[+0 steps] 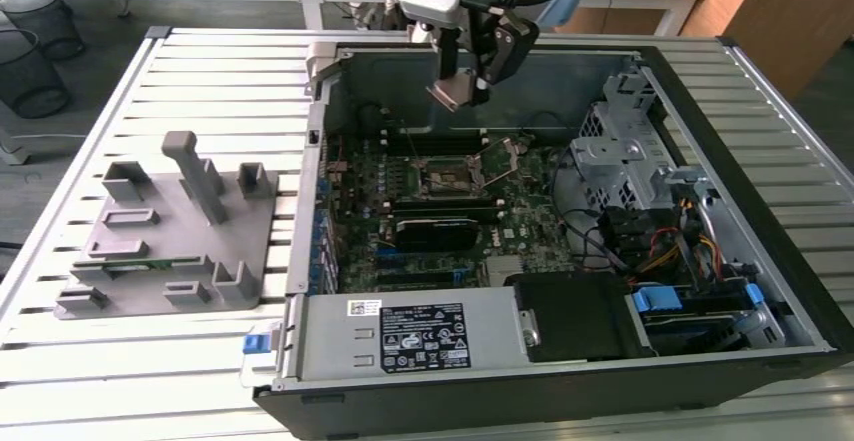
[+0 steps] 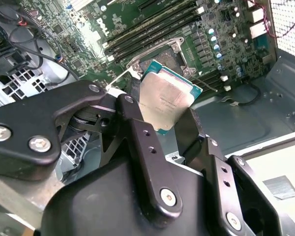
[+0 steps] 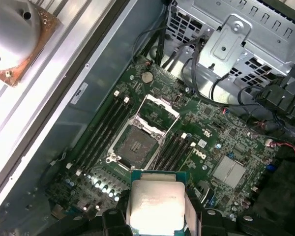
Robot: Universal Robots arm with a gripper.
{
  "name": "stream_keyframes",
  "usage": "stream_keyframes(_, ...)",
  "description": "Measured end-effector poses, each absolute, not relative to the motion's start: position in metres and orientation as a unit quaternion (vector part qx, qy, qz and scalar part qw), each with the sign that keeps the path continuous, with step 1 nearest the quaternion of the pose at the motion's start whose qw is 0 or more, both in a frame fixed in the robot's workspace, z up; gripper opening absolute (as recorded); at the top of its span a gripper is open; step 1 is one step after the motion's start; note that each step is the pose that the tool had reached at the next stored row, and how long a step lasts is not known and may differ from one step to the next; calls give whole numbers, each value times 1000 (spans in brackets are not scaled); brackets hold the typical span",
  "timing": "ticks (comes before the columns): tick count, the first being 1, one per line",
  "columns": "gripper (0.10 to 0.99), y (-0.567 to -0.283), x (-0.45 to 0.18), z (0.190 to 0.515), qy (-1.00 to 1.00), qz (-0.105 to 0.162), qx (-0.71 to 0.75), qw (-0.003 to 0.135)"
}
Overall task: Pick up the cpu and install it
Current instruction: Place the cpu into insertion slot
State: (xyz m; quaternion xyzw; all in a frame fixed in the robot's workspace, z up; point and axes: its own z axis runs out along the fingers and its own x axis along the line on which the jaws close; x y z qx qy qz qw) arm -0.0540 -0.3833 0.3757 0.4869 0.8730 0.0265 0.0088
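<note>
My gripper (image 1: 461,86) is shut on the cpu (image 1: 450,92), a flat square chip with a silver top and a thin green edge. It hangs tilted above the back of the open computer case (image 1: 781,291). In both wrist views the black fingers (image 2: 137,132) clamp two opposite edges of the cpu (image 2: 167,101) (image 3: 155,204). Below it on the green motherboard lies the cpu socket (image 3: 136,143) (image 1: 450,176), with its metal load plate (image 3: 160,105) swung open. The socket (image 2: 162,54) lies a short way beyond the chip.
Memory slots (image 3: 101,132) flank the socket. A metal drive cage (image 1: 627,151) and cable bundles (image 1: 654,246) fill the case on the exterior view's right. A power supply (image 1: 414,331) sits at the front. A grey holder plate (image 1: 174,231) lies outside the case. The robot arm's round metal base is bolted to the slatted table.
</note>
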Motion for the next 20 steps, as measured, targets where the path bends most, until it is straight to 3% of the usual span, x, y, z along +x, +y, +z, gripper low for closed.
stream_keyframes(20, 529, -372, -54, 375, 844, 26, 535, 11)
